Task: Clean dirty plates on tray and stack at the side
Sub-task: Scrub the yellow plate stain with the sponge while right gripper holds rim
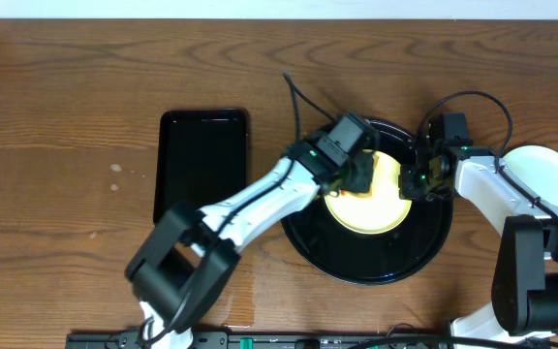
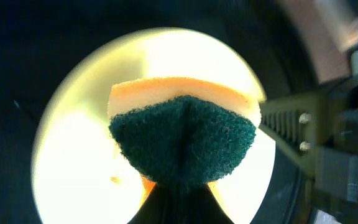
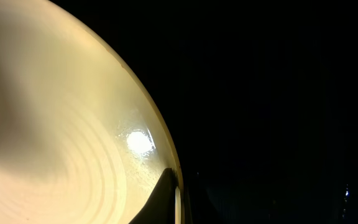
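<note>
A pale yellow round plate (image 1: pixel 384 208) lies on the large round glossy black tray (image 1: pixel 356 276), just right of the middle of the overhead view and toward the tray's upper half. The left gripper (image 1: pixel 356 177) reaches in from the lower left and hangs over the plate's upper left part, clenched on a yellow-orange foam sponge (image 2: pixel 182 140). The sponge's dark green scouring face fills the centre of the left wrist view, with the bright plate behind it. A small orange speck (image 2: pixel 114 180) shows on the plate at the lower left of that view. The right gripper (image 1: pixel 417 181) sits at the plate's right edge. In the right wrist view one dark finger (image 3: pixel 166 193) rests on the plate's rim at the bottom of the frame, so the jaws are pinched on the rim. Beyond the rim that view shows only the black of the tray. A near-white round plate (image 1: pixel 550 174) rests on the brown wood-grain tabletop (image 1: pixel 66 116) at the right edge of the overhead view, partly hidden by the right arm. A smaller rectangular black tray (image 1: pixel 201 165) lies left of the round tray, apart from it.
</note>
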`<state>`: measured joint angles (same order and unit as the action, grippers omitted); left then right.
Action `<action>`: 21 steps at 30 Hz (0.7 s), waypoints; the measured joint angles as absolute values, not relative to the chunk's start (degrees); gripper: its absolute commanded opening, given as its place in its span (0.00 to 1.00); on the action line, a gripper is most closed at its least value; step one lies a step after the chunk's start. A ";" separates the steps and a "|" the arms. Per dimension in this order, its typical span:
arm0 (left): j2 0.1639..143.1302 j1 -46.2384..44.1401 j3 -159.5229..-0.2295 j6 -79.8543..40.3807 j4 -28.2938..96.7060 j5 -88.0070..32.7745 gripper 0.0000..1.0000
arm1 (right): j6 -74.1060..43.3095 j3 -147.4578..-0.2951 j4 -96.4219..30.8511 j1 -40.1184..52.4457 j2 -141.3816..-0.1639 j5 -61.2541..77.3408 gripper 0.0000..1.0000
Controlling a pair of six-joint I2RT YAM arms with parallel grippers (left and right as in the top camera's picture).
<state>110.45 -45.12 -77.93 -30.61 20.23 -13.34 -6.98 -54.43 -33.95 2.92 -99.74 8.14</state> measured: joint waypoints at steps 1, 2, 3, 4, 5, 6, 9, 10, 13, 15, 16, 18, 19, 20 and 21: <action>111.42 -45.58 -77.93 -31.57 20.01 -13.65 0.08 | -6.98 -54.43 -33.95 2.92 -99.74 8.12 0.01; 112.36 -45.87 -77.93 -32.18 19.64 -14.09 0.08 | -7.01 -54.43 -33.95 2.92 -99.74 8.14 0.01; 113.54 -46.09 -77.93 -32.86 18.98 -14.83 0.08 | -6.98 -54.43 -33.95 2.92 -99.74 8.12 0.01; 114.65 -46.22 -77.93 -33.45 18.35 -15.73 0.08 | -6.98 -54.43 -33.95 2.92 -99.74 8.12 0.01; 115.57 -46.24 -77.93 -34.02 17.96 -16.51 0.08 | -7.01 -54.43 -33.95 2.92 -99.74 8.12 0.01; 116.51 -46.24 -77.93 -34.70 17.58 -17.26 0.08 | -6.98 -54.43 -33.98 2.92 -99.74 8.12 0.01; 118.48 -46.24 -77.93 -36.25 17.34 -18.61 0.08 | -6.98 -54.43 -33.98 2.92 -99.74 8.12 0.01; 118.83 -46.24 -77.93 -36.51 17.08 -19.00 0.08 | -6.98 -54.43 -33.98 2.92 -99.74 8.12 0.01; 118.96 -46.17 -77.93 -37.28 16.97 -19.20 0.08 | -7.01 -54.43 -33.98 2.92 -99.74 8.12 0.01; 119.15 -46.17 -78.04 -37.19 17.50 -18.68 0.08 | -7.01 -54.43 -33.98 2.92 -99.74 8.12 0.01; 119.20 -46.19 -78.26 -37.04 18.17 -17.85 0.08 | -6.98 -54.43 -34.00 2.92 -99.74 8.12 0.01; 119.22 -46.35 -78.87 -35.81 20.40 -15.14 0.08 | -7.01 -54.43 -34.09 2.94 -99.74 8.38 0.01; 119.22 -46.39 -79.11 -35.24 21.08 -13.87 0.08 | -7.01 -54.43 -34.17 3.03 -99.74 8.60 0.01; 119.22 -46.41 -79.29 -34.48 21.71 -12.69 0.08 | -7.01 -54.43 -34.22 3.14 -99.74 8.78 0.01; 119.22 -46.46 -79.53 -33.50 22.48 -10.90 0.08 | -7.03 -54.43 -34.22 3.27 -99.74 9.02 0.01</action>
